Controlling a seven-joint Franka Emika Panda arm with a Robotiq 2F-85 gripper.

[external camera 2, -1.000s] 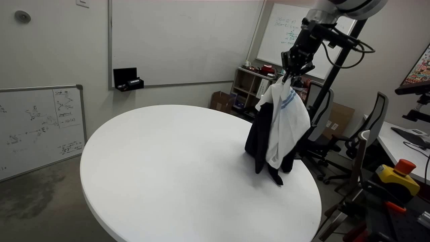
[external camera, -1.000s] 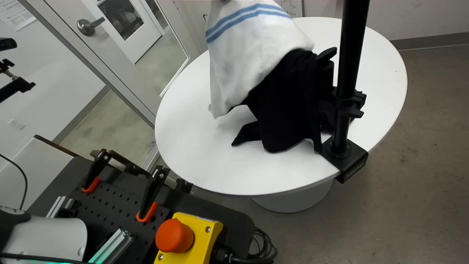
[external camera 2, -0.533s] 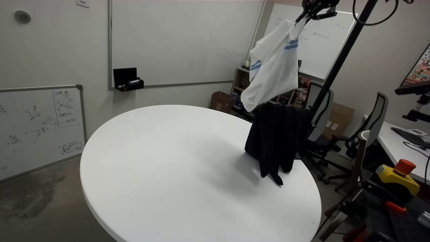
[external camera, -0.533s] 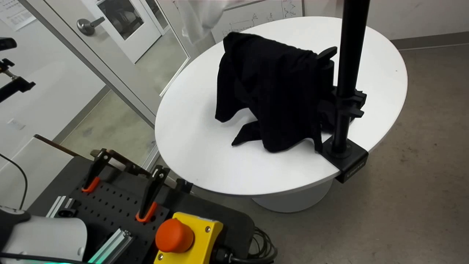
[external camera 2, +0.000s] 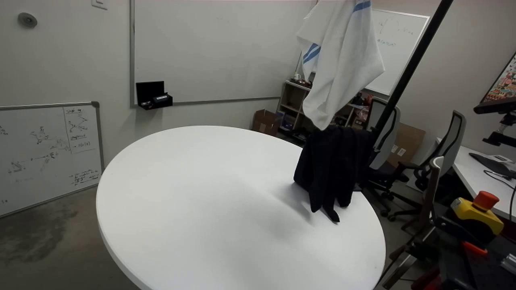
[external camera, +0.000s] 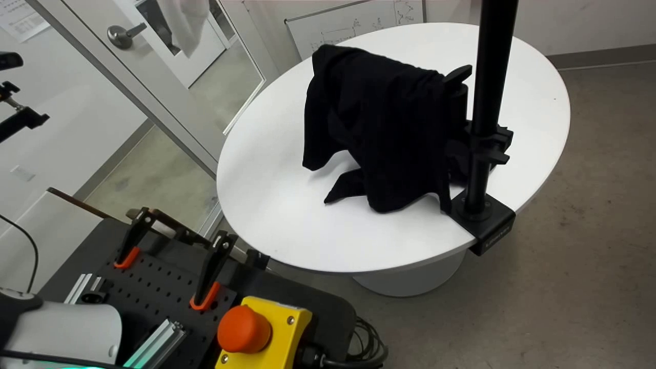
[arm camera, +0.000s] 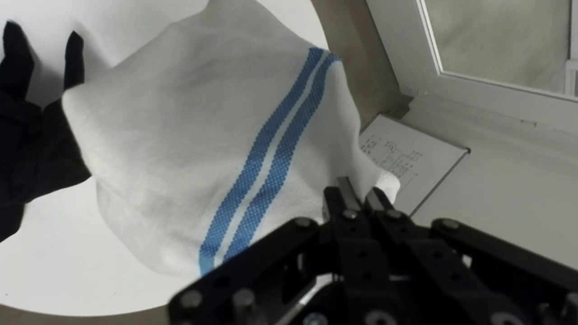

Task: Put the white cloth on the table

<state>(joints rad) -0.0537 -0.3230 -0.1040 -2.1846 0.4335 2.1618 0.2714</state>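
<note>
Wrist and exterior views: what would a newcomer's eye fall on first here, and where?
The white cloth, striped in blue, comes first: it hangs from the gripper and fills much of the wrist view. Next is the black cloth, rising in folds from the round table beside the black pole. After that, the orange-red button on its yellow box stands out near the bottom of an exterior view.

I can read nothing: scribbles (external camera 2: 78,123) on the flat, grey-edged whiteboard (external camera 2: 48,173), nine o'clock in an exterior view, are too small.
</note>
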